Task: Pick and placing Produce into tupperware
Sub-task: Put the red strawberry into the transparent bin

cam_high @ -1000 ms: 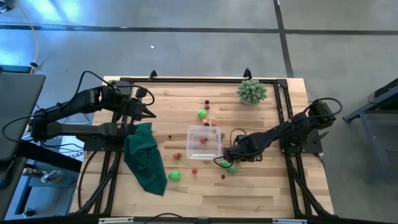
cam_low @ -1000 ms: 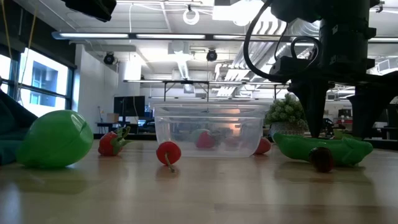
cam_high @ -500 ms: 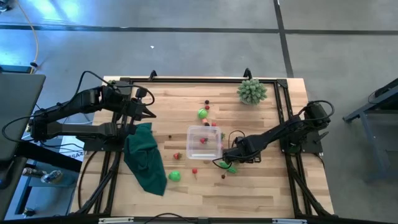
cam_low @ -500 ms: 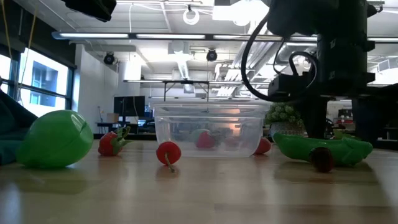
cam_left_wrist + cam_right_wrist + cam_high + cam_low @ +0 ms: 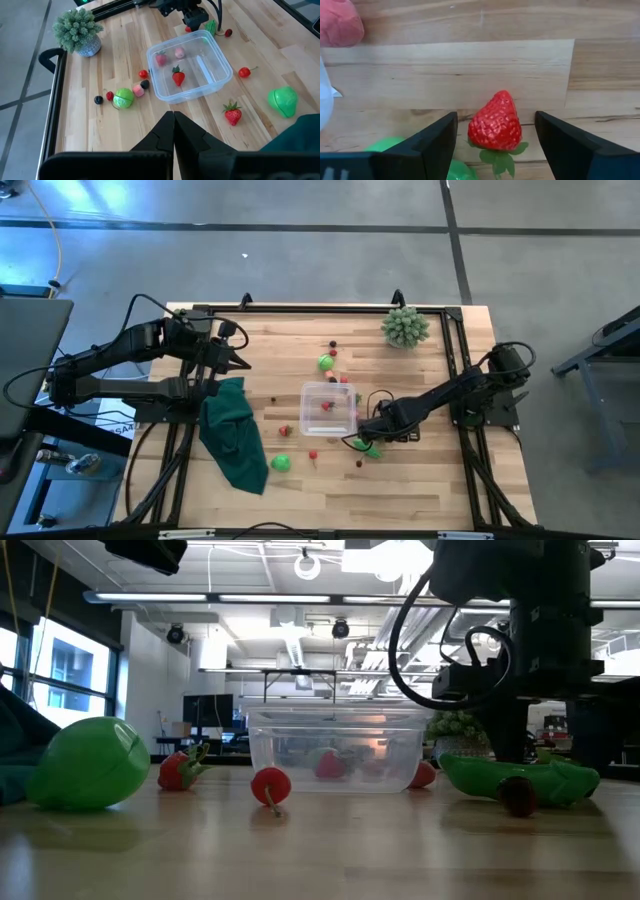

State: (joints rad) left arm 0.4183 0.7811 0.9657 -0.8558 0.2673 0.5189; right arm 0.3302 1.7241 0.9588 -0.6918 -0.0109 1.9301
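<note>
The right pincer [image 5: 495,132] hangs low over the desk [image 5: 420,480], just beside the tupperware [image 5: 329,408], its fingers [image 5: 437,137] spread wide on either side of a strawberry [image 5: 496,121] that lies untouched on the wood between them. The pincer is released, holding nothing. A green pod [image 5: 515,778] sits close by, with a dark berry [image 5: 518,795] against it.

The tupperware stands near the middle of the desk and already holds a few pieces: a second strawberry [image 5: 178,78] and two pinkish ones [image 5: 161,59]. By this evidence the job is under way but far from done.

Most of the produce is still scattered about. A green ball [image 5: 123,98] lies with small red, pink and dark pieces on the side toward the plant [image 5: 405,326]. On the opposite side are a third strawberry [image 5: 232,113], a cherry [image 5: 244,72] and a green pepper [image 5: 282,99] next to the cloth [image 5: 235,438].

The left pincer [image 5: 173,120] waits above the desk's left edge, fingers clenched together on nothing.

The next step appears to be closing on the strawberry under the right arm and carrying it over the clear wall, with many pieces left after that.
</note>
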